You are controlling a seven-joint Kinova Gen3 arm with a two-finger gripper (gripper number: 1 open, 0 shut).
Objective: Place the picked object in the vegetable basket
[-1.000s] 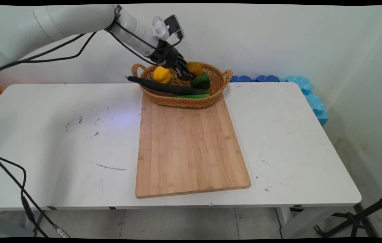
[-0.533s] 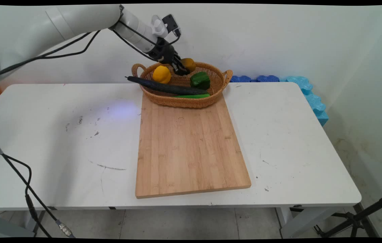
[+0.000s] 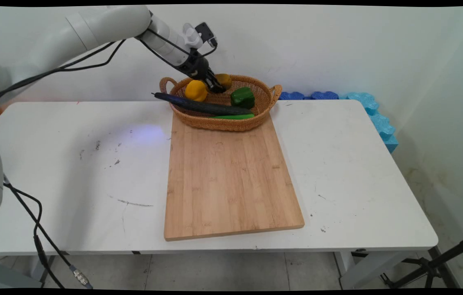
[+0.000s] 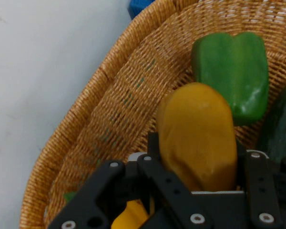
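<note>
My gripper [image 3: 217, 85] hangs over the back of the wicker basket [image 3: 271, 99] and is shut on an orange-yellow pepper [image 3: 224, 80]. In the hand view that orange-yellow pepper [image 4: 198, 138] stands between the two fingers of the gripper [image 4: 202, 164], above the basket's woven wall [image 4: 109, 109]. A green pepper [image 3: 242, 97] lies just right of it, also seen as the green pepper [image 4: 233, 71] in the hand view. A yellow pepper [image 3: 195, 90] sits to the left of the gripper. A long dark cucumber [image 3: 202, 106] lies across the basket's front and sticks out over its left rim.
A slim green vegetable [image 3: 234, 117] lies at the basket's front edge. A bamboo cutting board [image 3: 231, 180] stretches from the basket to the table's near side. Blue foam pieces [image 3: 374, 114] line the back right corner by the wall.
The gripper has sunk a little and drawn back to the left with the orange-yellow pepper in it. The green pepper now shows fully.
</note>
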